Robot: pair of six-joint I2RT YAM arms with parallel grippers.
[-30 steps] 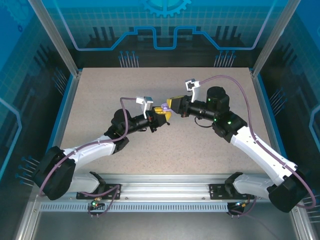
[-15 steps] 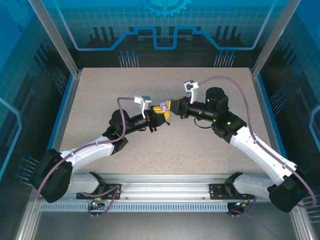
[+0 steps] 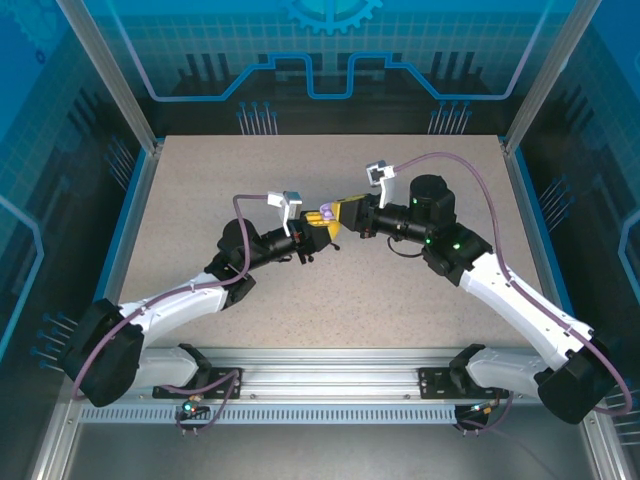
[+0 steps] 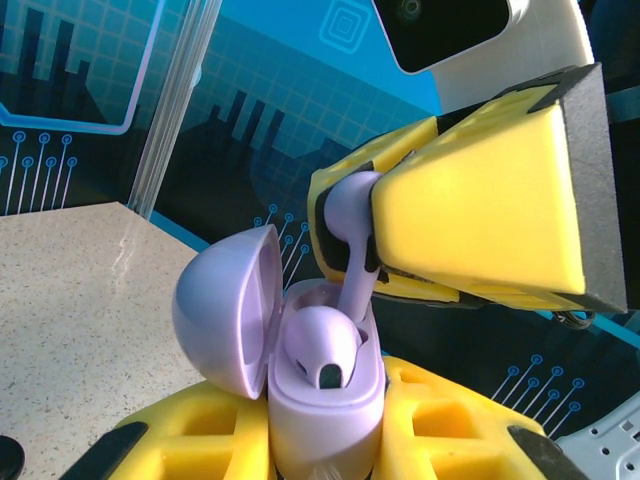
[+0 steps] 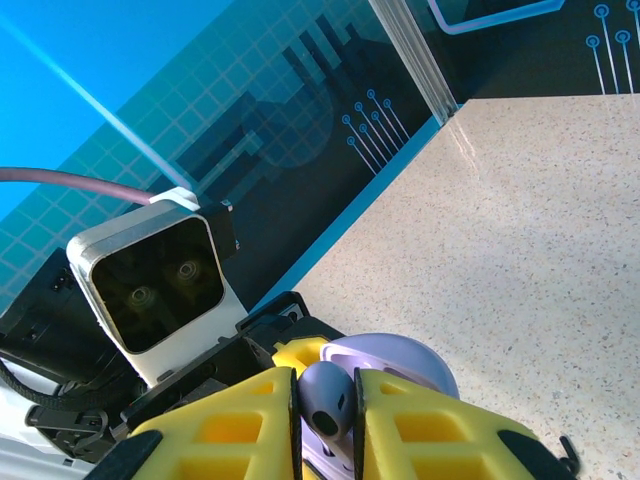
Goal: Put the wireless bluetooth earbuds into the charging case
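Pinching a pale lavender stemmed earbud (image 4: pixel 352 245), right tool (image 5: pixel 325 400) points its stem into the open lavender round case (image 4: pixel 325 415) clamped by left tool (image 4: pixel 325 445). Left wrist view shows another earbud (image 4: pixel 318 350) seated.

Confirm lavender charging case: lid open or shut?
Open. In the left wrist view the lid is swung back off the case base, exposing the inside, with one earbud seated.

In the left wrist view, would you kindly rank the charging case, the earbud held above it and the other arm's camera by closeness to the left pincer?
1. charging case, gripped in the left pincer, bottom centre.
2. earbud in the right pincer, above.
3. camera, top right.
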